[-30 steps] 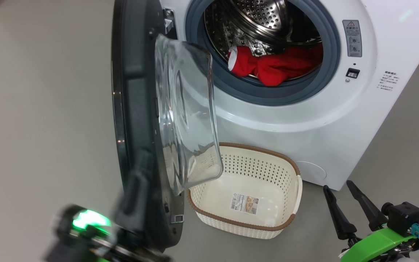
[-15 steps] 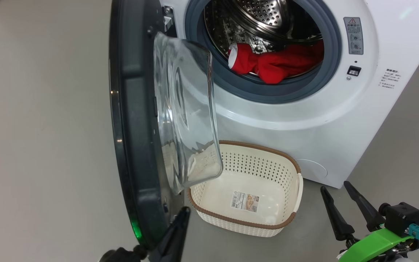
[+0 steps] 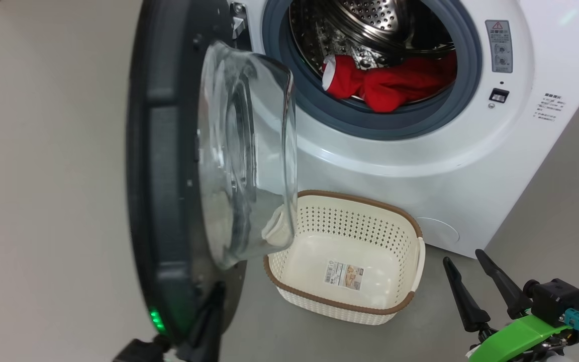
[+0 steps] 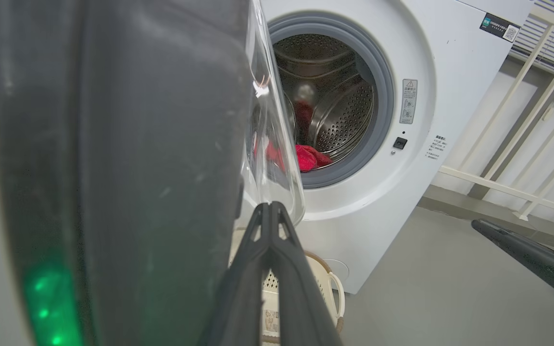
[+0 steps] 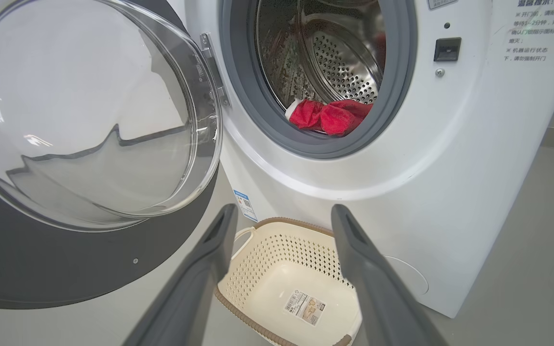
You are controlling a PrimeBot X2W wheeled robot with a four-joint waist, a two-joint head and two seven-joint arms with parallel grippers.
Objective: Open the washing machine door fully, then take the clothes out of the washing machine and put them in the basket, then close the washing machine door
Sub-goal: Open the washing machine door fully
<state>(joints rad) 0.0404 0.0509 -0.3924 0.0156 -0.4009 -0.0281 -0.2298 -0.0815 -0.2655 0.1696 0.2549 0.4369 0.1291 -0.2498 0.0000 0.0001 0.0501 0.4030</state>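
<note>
Inside the washing machine (image 3: 470,166), soft red clothes (image 3: 390,88) lay bunched near the seal (image 3: 370,125), probably light and limp, best pinched at the nearest fold. The left gripper (image 4: 271,207) was pressed together beside the door (image 3: 164,176); the right gripper (image 3: 463,256) was spread apart.

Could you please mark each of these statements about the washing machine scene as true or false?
1. The washing machine door stands open. True.
2. The clothes lie in the basket. False: they lie inside the washing machine.
3. The right gripper is open and holds nothing. True.
4. The left gripper is wide open. False: its fingers are shut together, close to the door's lower edge.
5. The basket sits on top of the washing machine. False: it stands on the floor in front of it.
</note>
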